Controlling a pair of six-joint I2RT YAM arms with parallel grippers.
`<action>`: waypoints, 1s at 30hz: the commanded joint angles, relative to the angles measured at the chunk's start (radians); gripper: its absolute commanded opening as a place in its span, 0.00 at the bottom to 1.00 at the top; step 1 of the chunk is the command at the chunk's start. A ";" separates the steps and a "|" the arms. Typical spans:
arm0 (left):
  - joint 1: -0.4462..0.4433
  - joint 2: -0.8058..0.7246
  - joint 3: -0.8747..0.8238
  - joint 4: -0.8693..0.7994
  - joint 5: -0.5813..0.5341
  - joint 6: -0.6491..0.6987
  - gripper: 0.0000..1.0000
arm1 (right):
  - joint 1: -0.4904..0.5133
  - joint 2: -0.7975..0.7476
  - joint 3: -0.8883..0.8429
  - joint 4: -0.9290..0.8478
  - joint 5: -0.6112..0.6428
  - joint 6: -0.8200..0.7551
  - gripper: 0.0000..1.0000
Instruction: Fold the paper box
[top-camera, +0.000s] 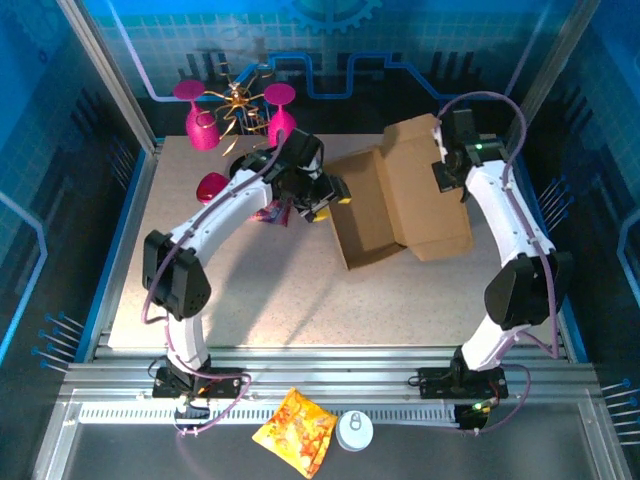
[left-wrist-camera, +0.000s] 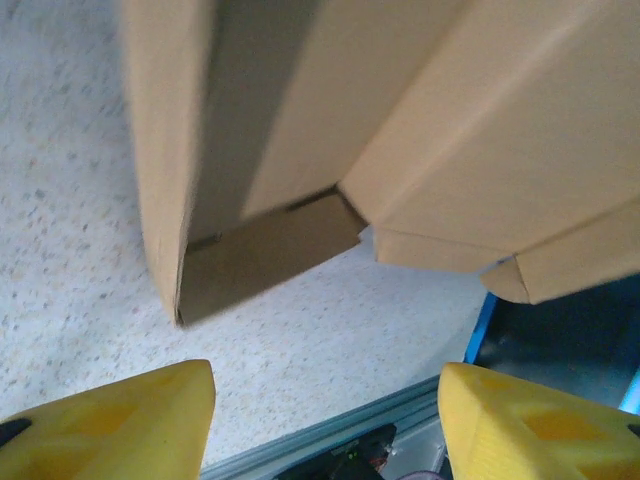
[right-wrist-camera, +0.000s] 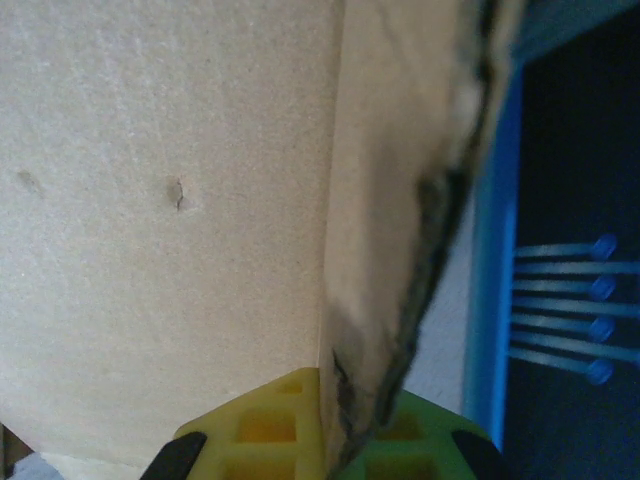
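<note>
Paper box (top-camera: 400, 205) lay half-open on the surface (top-camera: 250, 300), toward 2 o'clock from its centre, my right gripper (right-wrist-camera: 345, 425) pinched on a raised flap at the box's 1 o'clock corner, my left gripper (left-wrist-camera: 325, 400) spread and empty, just off its 9 o'clock side.

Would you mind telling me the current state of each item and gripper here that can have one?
paper box: open, partly folded, one panel lifted.
left gripper: open, holding nothing, just short of the box.
right gripper: shut on the paper box's edge.
purple packet: lying flat.
orange snack bag: lying flat.
</note>
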 joint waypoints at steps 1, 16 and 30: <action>0.027 -0.055 0.069 0.008 -0.052 0.167 0.57 | 0.078 0.017 0.021 0.170 0.157 -0.280 0.00; 0.109 -0.032 0.146 0.134 -0.255 0.837 0.60 | 0.297 0.039 -0.039 0.560 0.176 -0.754 0.00; 0.102 0.033 0.061 0.378 -0.237 1.142 0.65 | 0.327 -0.007 -0.132 0.584 0.117 -0.773 0.00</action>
